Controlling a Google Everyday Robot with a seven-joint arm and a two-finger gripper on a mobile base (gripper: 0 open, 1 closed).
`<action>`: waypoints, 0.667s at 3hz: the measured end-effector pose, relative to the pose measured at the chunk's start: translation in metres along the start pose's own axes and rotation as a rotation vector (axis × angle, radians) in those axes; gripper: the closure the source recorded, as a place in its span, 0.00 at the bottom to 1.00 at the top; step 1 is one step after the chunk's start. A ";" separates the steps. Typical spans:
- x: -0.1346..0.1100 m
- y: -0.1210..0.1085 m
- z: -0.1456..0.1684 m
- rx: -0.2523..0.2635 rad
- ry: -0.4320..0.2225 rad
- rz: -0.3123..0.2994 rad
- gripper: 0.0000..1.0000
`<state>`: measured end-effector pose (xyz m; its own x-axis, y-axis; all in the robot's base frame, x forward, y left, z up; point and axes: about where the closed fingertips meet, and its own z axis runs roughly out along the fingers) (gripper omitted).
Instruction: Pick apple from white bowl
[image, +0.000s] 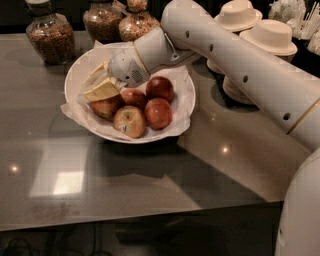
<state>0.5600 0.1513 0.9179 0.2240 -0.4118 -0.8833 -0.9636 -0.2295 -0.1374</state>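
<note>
1. across the lower and middle frame, a grey glossy table (150, 190) is stretching out and is catching pale reflections at lower left.
2. from the right edge, the white robot arm (240, 65) is reaching diagonally toward the upper left, over the table and into the bowl.
3. in the upper left centre, the white bowl (75, 82) is sitting on the table, with crumpled white paper (186, 97) lining it and hanging over its rim.
4. at upper right, two stacks of beige paper bowls (272, 35) are standing upside down behind the arm, well apart from the white bowl.
5. along the top left edge, three glass jars (49, 32) of brown dry food are standing just behind the bowl.
6. inside the bowl, five reddish apples (158, 113) are lying bunched together in its middle and lower part; the yellowest one (130, 121) is lying nearest the bottom rim.
7. at the bowl's left side, the gripper (95, 85) is hanging low over the leftmost apple (106, 107), with its beige fingers (102, 91) standing apart and the lower one lying right on top of that apple; nothing is showing clamped between them.
</note>
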 end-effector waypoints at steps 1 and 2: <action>0.000 0.000 0.000 0.000 0.000 0.000 0.56; 0.000 0.000 0.000 0.000 0.000 0.000 0.33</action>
<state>0.5600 0.1513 0.9180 0.2242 -0.4116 -0.8834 -0.9635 -0.2295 -0.1376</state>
